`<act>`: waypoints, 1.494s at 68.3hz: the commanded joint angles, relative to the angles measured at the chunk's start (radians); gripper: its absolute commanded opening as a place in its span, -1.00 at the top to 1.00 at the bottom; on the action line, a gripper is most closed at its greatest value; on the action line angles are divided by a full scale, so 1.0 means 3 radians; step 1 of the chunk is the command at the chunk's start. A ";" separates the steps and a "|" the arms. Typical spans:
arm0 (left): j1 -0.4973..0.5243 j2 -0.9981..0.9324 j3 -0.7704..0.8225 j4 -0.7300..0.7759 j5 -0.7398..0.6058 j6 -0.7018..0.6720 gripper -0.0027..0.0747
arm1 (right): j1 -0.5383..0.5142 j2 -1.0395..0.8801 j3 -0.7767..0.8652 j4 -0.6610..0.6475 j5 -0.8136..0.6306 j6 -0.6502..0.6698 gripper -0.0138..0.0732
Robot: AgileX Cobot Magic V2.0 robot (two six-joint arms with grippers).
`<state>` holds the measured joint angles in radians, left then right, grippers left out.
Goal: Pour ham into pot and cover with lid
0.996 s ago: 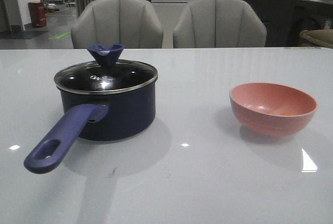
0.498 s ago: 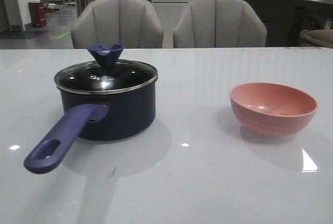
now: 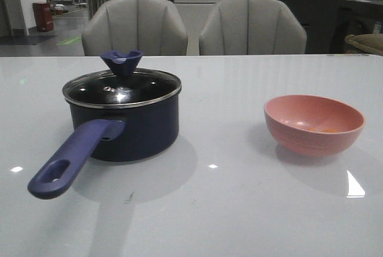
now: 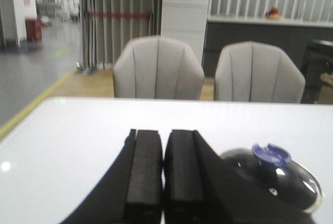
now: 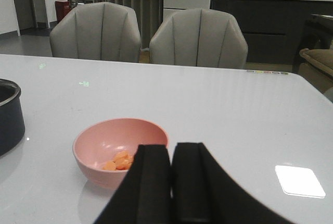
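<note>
While my left pincer (image 4: 163, 174) and right pincer (image 5: 172, 182) sit pressed together and empty, nearest at eight o'clock lies the pot's (image 3: 128, 127) long purple handle. Glossy navy walls round off beneath the lid (image 3: 121, 86), clear glass with a steel rim and flared knob, so pouring now would scatter slices off the dome. At three o'clock the smooth pink bowl (image 3: 314, 124) cups the ham (image 5: 118, 161), thin orange rounds; slick table (image 3: 239, 203) could let it skid.

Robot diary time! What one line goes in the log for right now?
stage: start | lid: on pot | ham: in pink bowl | left gripper: shut, empty | right gripper: shut, empty
</note>
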<state>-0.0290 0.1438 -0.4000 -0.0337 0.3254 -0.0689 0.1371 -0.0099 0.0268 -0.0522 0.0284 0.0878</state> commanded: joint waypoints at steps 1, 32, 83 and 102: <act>-0.0022 0.0184 -0.0134 -0.0102 -0.0110 -0.0017 0.64 | -0.0028 -0.0069 -0.0016 -0.0031 -0.0295 -0.0023 0.35; -0.0022 0.0225 -0.0066 -0.0086 -0.0074 -0.0017 0.42 | -0.0028 -0.0069 -0.0016 -0.0031 -0.0295 -0.0023 0.35; -0.0022 0.0325 -0.0066 -0.0099 0.0169 -0.0017 -0.40 | -0.0028 -0.0069 -0.0016 -0.0031 -0.0295 -0.0023 0.35; -0.0022 0.1016 -0.0576 -0.0086 0.0445 -0.0017 -0.75 | -0.0028 -0.0069 -0.0016 -0.0031 -0.0295 -0.0023 0.35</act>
<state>-0.0290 0.3662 -0.4942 -0.0520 0.5029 -0.0689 0.1371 -0.0099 0.0268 -0.0522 0.0284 0.0878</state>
